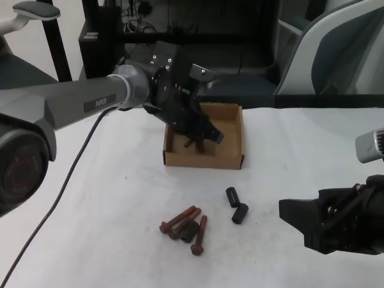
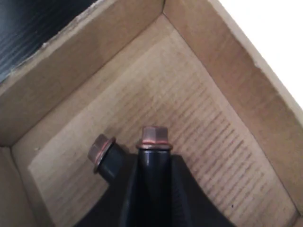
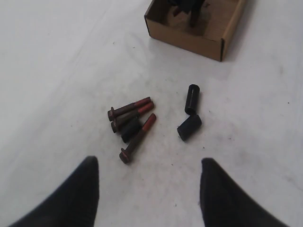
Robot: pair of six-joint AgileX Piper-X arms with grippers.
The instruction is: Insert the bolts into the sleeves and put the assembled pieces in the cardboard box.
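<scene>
Down inside the cardboard box [image 1: 204, 160], centre of the high view, the left tool [image 1: 206, 135] is clenched on an assembled piece [image 2: 154, 137], its bolt head poking past the fingertips. A second assembled piece [image 2: 102, 152] lies just beside it, with open cardboard floor out to the walls. Below the box sit three loose bolts [image 1: 180, 221], one sleeve [image 1: 189, 231] among them, and two more sleeves [image 1: 235, 205] to their right. At lower right the right tool [image 3: 147, 163] hangs released over open white surface [image 1: 312, 150].

A lab: white bench [image 1: 90, 234], black equipment rack [image 1: 101, 42] with cables [image 1: 139, 9] behind
</scene>
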